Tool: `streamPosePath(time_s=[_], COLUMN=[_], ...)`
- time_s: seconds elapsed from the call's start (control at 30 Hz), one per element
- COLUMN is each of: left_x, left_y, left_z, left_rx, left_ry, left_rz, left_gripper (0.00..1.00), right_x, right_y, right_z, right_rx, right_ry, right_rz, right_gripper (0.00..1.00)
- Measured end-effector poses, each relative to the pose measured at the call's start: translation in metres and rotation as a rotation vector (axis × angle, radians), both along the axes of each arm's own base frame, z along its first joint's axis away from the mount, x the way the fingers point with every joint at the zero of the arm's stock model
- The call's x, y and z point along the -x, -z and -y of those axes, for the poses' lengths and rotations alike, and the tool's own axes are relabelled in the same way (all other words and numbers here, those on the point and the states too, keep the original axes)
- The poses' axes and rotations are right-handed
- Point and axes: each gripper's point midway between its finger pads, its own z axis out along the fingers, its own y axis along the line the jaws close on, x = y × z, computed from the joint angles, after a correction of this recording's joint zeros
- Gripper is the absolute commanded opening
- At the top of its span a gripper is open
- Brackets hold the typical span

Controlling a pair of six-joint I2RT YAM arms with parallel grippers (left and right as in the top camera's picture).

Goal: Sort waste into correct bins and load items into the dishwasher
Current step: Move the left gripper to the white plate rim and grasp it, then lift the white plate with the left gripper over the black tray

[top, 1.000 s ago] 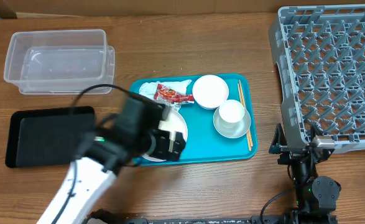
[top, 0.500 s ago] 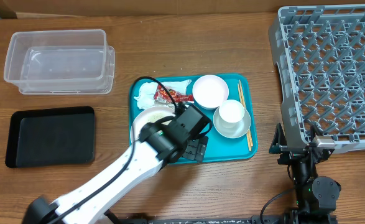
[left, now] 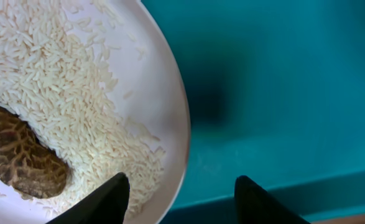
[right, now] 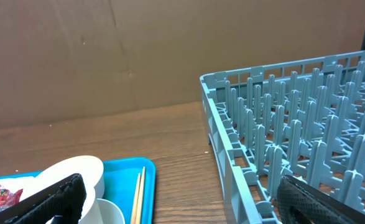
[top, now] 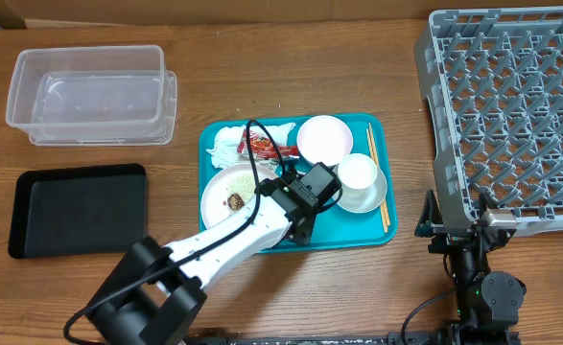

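Our left gripper [left: 179, 200], half open and holding nothing, straddles the 4 o'clock rim of the white plate [left: 162, 93], one finger over the rice [left: 58, 81], one over the teal tray [left: 281, 81]. Pinching so thin an edge, we judge, could tip the plate and spill rice and the brown scrap [left: 20, 155] before it reaches the black tray [top: 78, 209] at 9 o'clock or the clear tub [top: 91, 94] at 10. Our right gripper [right: 185, 202] hangs wide open, empty, by the dish rack [top: 511, 115].
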Motion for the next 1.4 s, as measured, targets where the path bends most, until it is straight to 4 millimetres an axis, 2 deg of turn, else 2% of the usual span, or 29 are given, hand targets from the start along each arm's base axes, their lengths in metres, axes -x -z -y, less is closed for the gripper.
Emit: streamPosePath(time_s=[0.23, 0.47, 0.6, 0.77, 0.87, 1.4], left_x=[-0.015, -0.016, -0.018, -0.018, -0.018, -0.026], left_y=[0.007, 0.026, 0.025, 0.025, 0.025, -0.005], left_z=[0.007, -0.001, -0.001, -0.002, -0.002, -0.001], left_rx=[0.006, -0.060, -0.064, -0.069, -0.068, -0.118], left_ry=[-0.008, -0.012, -0.019, -0.018, -0.017, -0.027], left_rz=[0.053, 0.038, 0.048, 0.052, 0.052, 0.058], left_gripper=[0.49, 0.41, 0.24, 0.19, 0.04, 0.04], right_x=[0.000, 0.000, 0.000, 0.000, 0.000, 0.000], right_y=[0.000, 0.000, 0.000, 0.000, 0.000, 0.000], right_z=[0.000, 0.000, 0.000, 0.000, 0.000, 0.000], right_rx=[0.000, 0.000, 0.000, 0.000, 0.000, 0.000], right_ry=[0.000, 0.000, 0.000, 0.000, 0.000, 0.000], right_rz=[-0.001, 0.000, 0.000, -0.001, -0.001, -0.001], right_gripper=[1.00, 1.00, 1.00, 1.00, 1.00, 1.00])
